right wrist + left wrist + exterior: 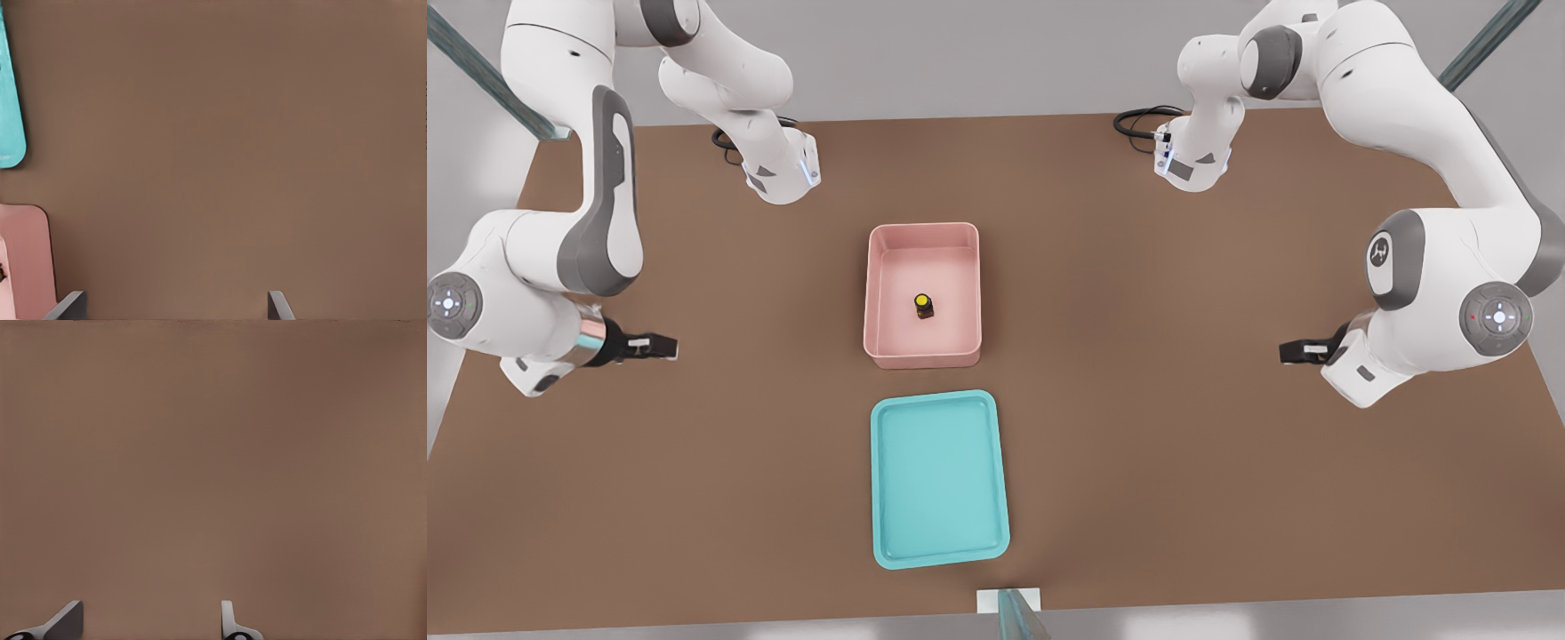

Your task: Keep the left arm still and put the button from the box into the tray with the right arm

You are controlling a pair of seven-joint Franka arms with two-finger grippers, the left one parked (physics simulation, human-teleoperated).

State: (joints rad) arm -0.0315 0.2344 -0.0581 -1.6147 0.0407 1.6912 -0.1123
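The button (pixel 923 305), a small dark stub with a yellow top, stands upright on the floor of the pink box (pixel 882 293) at the table's middle. The turquoise tray (pixel 938 480) lies just in front of the box, with nothing in it. My gripper (pixel 669 347) hovers over bare table well off to the front view's left of the box, level with the box's near end. It points toward the box and is open and holds nothing. In the right wrist view my gripper (pixel 175 308) shows two spread fingertips (pixel 70 307), with a corner of the box (pixel 27 260) and the tray's edge (pixel 10 100) at the side.
The brown table (pixel 1183 444) spans the whole scene. Both arm bases (pixel 783 173) with black cables (pixel 1138 120) stand along its far edge. A small white block with a glassy strut (pixel 1009 603) sits at the near edge, in front of the tray.
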